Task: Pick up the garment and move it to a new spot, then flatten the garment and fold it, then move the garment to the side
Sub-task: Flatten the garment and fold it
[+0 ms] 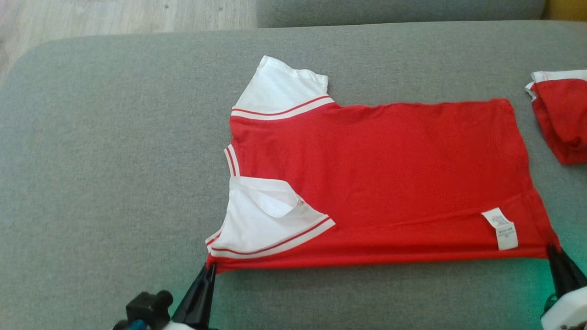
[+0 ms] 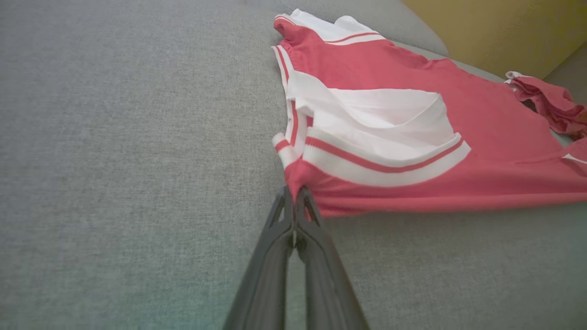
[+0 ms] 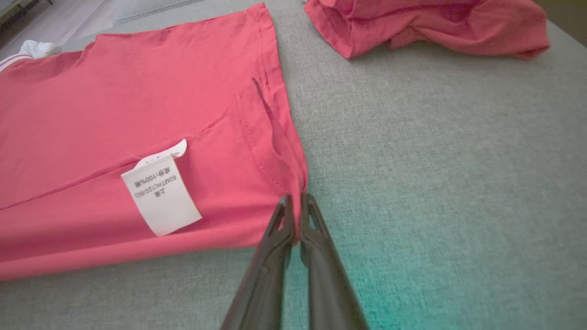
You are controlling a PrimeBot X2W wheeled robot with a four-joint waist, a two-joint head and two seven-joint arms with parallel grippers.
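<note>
A red garment (image 1: 380, 178) with white sleeves and red-striped bands at the shoulders lies on the grey cushion (image 1: 114, 160) with its near side and near sleeve folded in over the body, inside out, its white care label (image 1: 502, 229) near the hem. My left gripper (image 1: 210, 267) is shut on the near corner at the sleeve end, seen close in the left wrist view (image 2: 293, 197). My right gripper (image 1: 551, 250) is shut on the near hem corner, and the right wrist view shows its fingertips (image 3: 297, 206) pinching the red garment (image 3: 137, 114) beside the label (image 3: 160, 195).
A second red garment (image 1: 562, 117) lies crumpled at the cushion's right edge, also seen in the right wrist view (image 3: 426, 23). The sofa back (image 1: 399, 11) runs along the far side. Bare cushion stretches to the left, with wooden floor (image 1: 114, 16) beyond its far left corner.
</note>
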